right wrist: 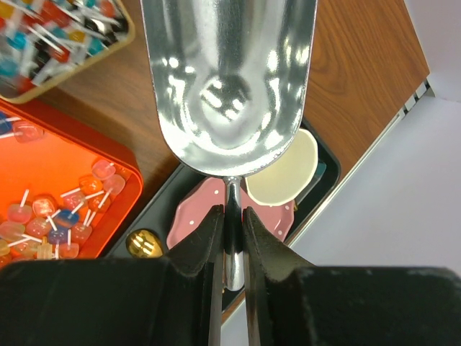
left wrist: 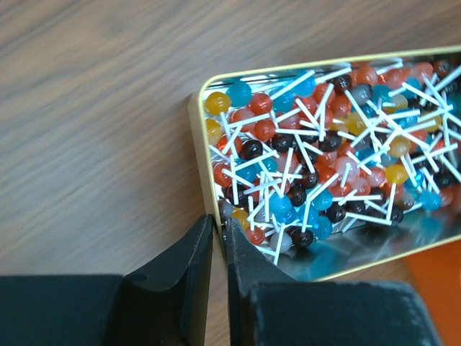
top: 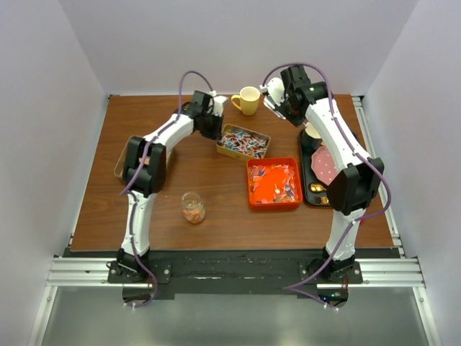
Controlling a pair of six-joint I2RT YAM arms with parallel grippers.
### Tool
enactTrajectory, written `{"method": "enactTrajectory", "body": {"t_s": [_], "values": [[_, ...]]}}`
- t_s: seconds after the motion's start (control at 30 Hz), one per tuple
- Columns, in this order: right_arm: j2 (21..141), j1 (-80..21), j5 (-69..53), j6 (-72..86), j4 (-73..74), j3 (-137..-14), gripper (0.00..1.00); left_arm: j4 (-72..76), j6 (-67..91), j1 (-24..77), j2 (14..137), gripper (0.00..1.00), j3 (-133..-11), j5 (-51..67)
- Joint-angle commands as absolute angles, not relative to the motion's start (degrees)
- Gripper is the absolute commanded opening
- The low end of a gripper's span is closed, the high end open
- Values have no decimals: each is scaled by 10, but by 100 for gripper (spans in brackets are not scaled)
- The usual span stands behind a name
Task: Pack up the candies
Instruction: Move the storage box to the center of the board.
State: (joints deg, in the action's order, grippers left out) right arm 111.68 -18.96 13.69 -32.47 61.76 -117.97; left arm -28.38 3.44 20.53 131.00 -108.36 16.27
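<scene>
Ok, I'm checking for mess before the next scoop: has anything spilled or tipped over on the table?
Nothing stands out. The candies sit inside the gold tin, the orange tray and the upright jar; none lie on the bare table. The scoop in the right pincer is empty.

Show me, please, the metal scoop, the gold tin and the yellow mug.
metal scoop (right wrist: 229,79), right wrist view, bowl centre.
gold tin (left wrist: 197,140), left wrist view, left rim.
yellow mug (top: 248,105), top external view, outer wall.
</scene>
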Motion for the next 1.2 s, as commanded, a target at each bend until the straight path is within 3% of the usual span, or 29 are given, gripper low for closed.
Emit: {"method": "enactTrajectory", "body": {"t_s": [0.0, 0.33, 0.4, 0.53, 0.6, 0.83, 0.93, 1.0, 1.07, 1.17], "values": [[1115, -192, 128, -316, 617, -1214, 0, -308, 29, 149, 1246, 16, -1046, 174], [1121, -209, 128, -318, 619, -1218, 0, -309, 39, 135, 1121, 12, -855, 199], [1122, -213, 125, -318, 621, -1219, 0, -308, 48, 142, 1087, 20, -830, 204], [1123, -228, 125, -318, 621, -1214, 0, -308, 82, 154, 1051, 26, -792, 212], [1121, -237, 126, -321, 623, -1212, 0, -315, 96, 156, 1032, 38, -782, 214], [1096, -256, 64, -368, 648, -1187, 0, -350, 84, 128, 957, 57, -799, 238], [1078, -262, 5, -400, 670, -1168, 0, -291, 85, 103, 941, 61, -810, 338], [1061, -271, -32, -414, 662, -1139, 0, -240, 105, 83, 940, 61, -802, 467], [1033, -295, -30, -441, 643, -1111, 0, -114, 182, 70, 940, 61, -766, 613], [1018, -330, -15, -472, 624, -1083, 0, 111, 333, 69, 941, 60, -698, 705]]}}
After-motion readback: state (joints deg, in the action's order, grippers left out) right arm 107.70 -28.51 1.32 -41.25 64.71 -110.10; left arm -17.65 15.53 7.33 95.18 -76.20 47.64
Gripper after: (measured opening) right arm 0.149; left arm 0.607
